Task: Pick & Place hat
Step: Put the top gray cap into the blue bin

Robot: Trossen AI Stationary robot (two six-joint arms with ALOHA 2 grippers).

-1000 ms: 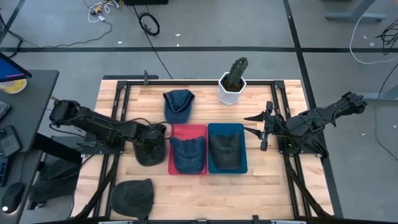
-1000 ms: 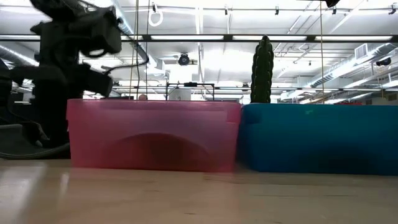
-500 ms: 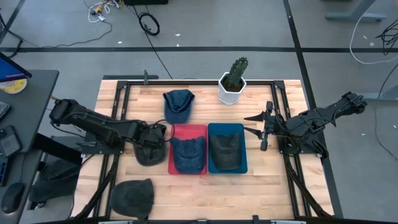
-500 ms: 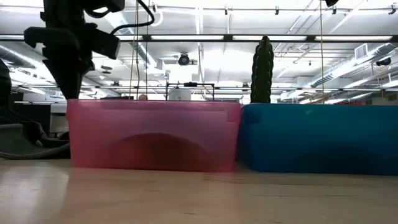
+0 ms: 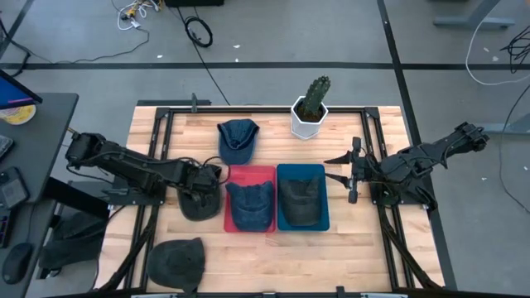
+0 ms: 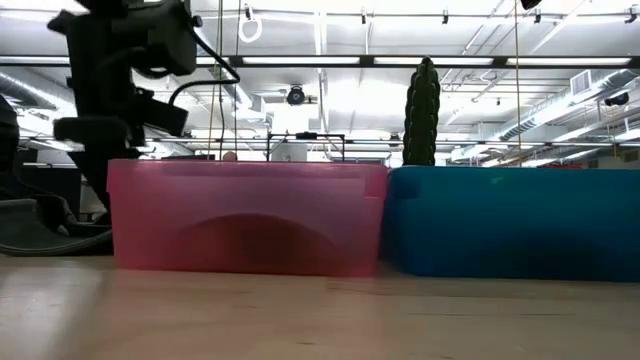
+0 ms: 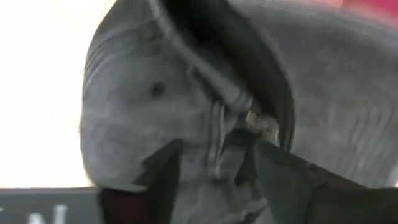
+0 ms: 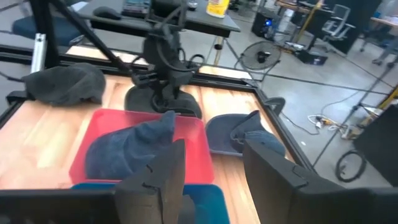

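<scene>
A dark grey hat (image 5: 197,207) lies flat on the table just left of the red bin (image 5: 267,171), which holds a blue hat (image 5: 250,203). My left gripper (image 5: 202,184) stands over the dark grey hat pointing down. Its fingers are apart, with a raised fold of the hat (image 7: 231,146) between them. The blue bin (image 5: 323,199) holds another dark grey hat (image 5: 301,197). My right gripper (image 5: 348,171) waits open above the table, right of the blue bin, and holds nothing. My left gripper comes at the dark grey hat from above, its fingers (image 7: 163,180) on either side of a raised fold near the hat's far end. I cannot tell whether they touch the cloth. The hat lies on the table.
A blue hat (image 5: 237,139) lies on the table behind the red bin. A dark hat (image 5: 177,261) lies at the near left corner. A cactus in a white pot (image 5: 310,109) stands at the far edge. Black frame rails (image 5: 157,132) run along both sides.
In the low view my left arm has risen a little from close to the table beside the red bin. The dark grey hat lies where it was.
</scene>
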